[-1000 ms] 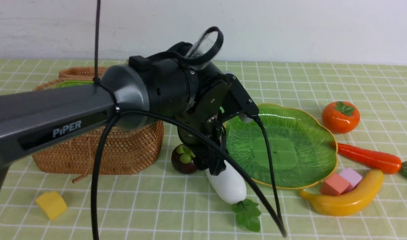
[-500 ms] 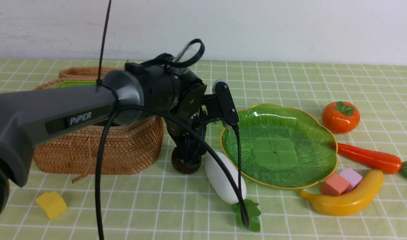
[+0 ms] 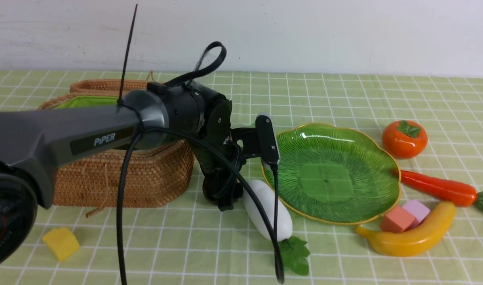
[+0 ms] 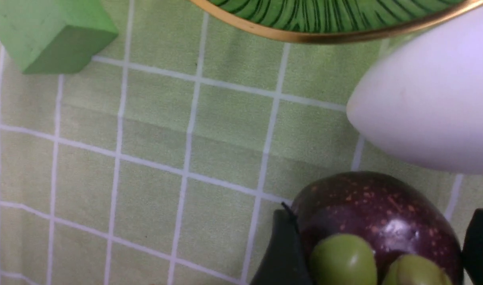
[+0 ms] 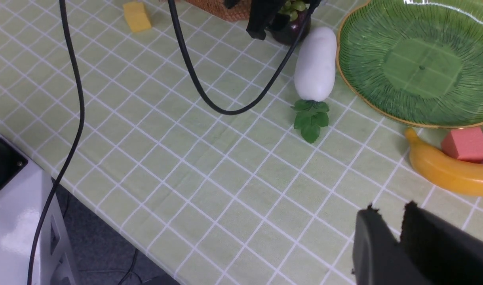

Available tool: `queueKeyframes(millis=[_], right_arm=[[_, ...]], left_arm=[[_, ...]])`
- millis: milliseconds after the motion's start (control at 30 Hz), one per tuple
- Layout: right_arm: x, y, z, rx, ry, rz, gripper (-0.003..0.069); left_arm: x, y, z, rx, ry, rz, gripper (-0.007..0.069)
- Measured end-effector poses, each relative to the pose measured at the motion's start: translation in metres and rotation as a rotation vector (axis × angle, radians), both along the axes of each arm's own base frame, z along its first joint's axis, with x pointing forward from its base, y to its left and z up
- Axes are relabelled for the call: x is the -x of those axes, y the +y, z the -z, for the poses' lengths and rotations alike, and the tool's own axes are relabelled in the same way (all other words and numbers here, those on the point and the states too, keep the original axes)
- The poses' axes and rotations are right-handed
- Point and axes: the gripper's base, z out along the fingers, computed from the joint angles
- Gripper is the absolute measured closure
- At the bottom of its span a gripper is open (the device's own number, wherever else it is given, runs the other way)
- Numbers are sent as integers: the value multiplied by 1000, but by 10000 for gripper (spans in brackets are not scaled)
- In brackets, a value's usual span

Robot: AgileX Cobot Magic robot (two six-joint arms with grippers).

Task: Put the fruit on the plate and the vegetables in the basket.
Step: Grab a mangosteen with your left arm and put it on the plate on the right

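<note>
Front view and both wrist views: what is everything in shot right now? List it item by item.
brown woven wicker basket: one, green lining, left of the plate
leaf-shaped green glass plate: one, gold rim, centre-right
dark-purple toy mangosteen: one, on the cloth between basket and radish
white toy radish: one, green leaves, by the plate's left rim
orange toy persimmon: one, right of the plate
orange-red toy carrot: one, right of the plate
yellow toy banana: one, near right
foam cubes: four; red and lilac in the banana's curve, yellow near left, green near the plate
checked green tablecloth: one
left gripper: black, jaws either side of the mangosteen, grip unclear
right gripper: black, jaws part open, empty
</note>
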Motion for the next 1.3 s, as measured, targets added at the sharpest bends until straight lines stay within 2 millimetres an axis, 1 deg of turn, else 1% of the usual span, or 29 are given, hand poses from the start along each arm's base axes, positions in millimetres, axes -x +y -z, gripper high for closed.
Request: queueKeyframes(millis=[200, 267, 367, 600, 767, 800, 833, 1000, 1067, 1167, 1233, 1300], right_arm=[[0, 0, 0, -2, 1, -2, 541], [0, 0, 0, -3, 1, -2, 541], [0, 0, 0, -3, 1, -2, 541], [0, 0, 0, -3, 1, -2, 541], [0, 0, 0, -3, 1, -2, 541], [0, 0, 0, -3, 1, -2, 541], [0, 0, 0, -3, 1, -2, 541], [0, 0, 0, -3, 1, -2, 541], [0, 0, 0, -3, 1, -2, 539], [-1, -1, 0, 11, -5, 8, 536], [-3, -4, 1, 31, -12, 51, 533], [-8, -9, 0, 30, -32, 125, 532]], left_arm=[[-3, -2, 5, 7, 0, -6, 83], [-3, -2, 5, 16, 4, -23, 97], [-4, -2, 4, 31, 10, -53, 118], [-2, -1, -1, 44, 24, -99, 119], [3, 2, -20, 51, 5, -100, 119], [3, 3, -21, 52, 2, -100, 119], [4, 3, -27, 60, -10, -99, 119], [7, 3, -46, 109, -52, -103, 119], [9, -2, -56, 180, -74, -110, 120], [13, -20, -71, 337, -87, -146, 120], [15, -38, -82, 501, -78, -196, 120], [16, -55, -86, 643, -55, -248, 120]])
